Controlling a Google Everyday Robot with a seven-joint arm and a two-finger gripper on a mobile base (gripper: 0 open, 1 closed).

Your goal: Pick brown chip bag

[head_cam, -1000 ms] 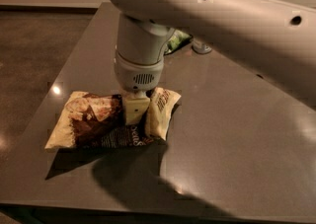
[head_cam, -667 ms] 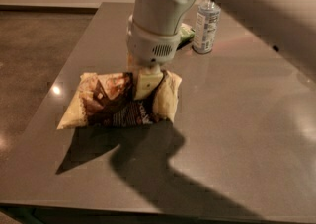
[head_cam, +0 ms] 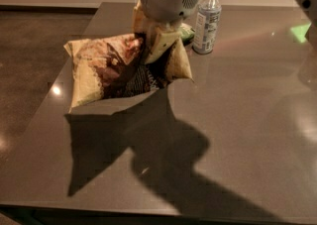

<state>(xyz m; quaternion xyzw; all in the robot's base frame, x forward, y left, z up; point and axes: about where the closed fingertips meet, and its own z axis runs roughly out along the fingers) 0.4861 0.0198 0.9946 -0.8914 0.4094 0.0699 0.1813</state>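
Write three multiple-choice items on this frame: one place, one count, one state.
1. Where does the water bottle stand relative to the brown chip bag? A) upper right in the picture B) lower left C) on top of it
2. How many bottles are on the table? A) one B) two C) three
3. The tool, at the bag's top right, is: A) open and empty B) shut on the bag C) holding the bottle
Key: 1 A, the bottle stands behind the bag's right end; 2 A, only one shows; 3 B, its fingers pinch the bag's upper edge.
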